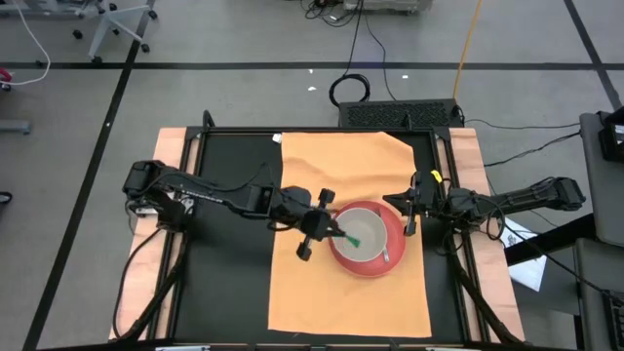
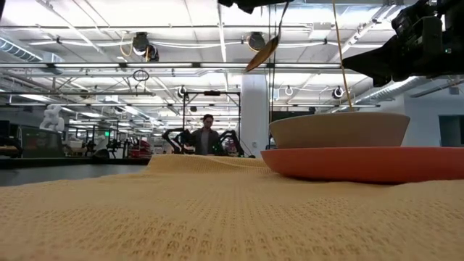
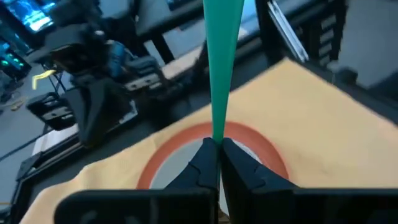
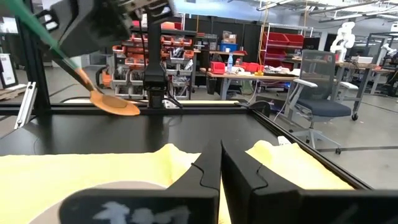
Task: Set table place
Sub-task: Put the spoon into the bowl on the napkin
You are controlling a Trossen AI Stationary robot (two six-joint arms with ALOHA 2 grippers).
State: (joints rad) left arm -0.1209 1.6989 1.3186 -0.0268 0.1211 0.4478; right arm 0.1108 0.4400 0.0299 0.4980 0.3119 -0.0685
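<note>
The orange-tan cloth mat (image 1: 341,283) lies flat on the black table. A round red plate (image 1: 395,234) sits on the mat, and a beige bowl (image 2: 339,129) stands on the plate. My left gripper (image 1: 320,230), at the plate's left side, is shut on a spoon with a green handle (image 1: 349,237) and a wooden head (image 2: 262,51). The head hangs in the air left of the bowl in the low view. My right gripper (image 1: 408,213) is shut, raised beside the plate's right rim, and touches nothing I can see. My left gripper pinches the spoon's green handle (image 3: 219,127) between its two fingers. The handle runs on straight out past the fingertips (image 3: 202,158). The spoon is lifted clear and slants down to its wooden head (image 4: 115,104), which touches nothing.
The mat's far right corner (image 1: 395,141) is folded over and its surface is slightly wrinkled. Black tabletop (image 1: 229,283) shows left of the mat, inside a raised frame. A person (image 2: 208,138) stands far off in the room beyond the table.
</note>
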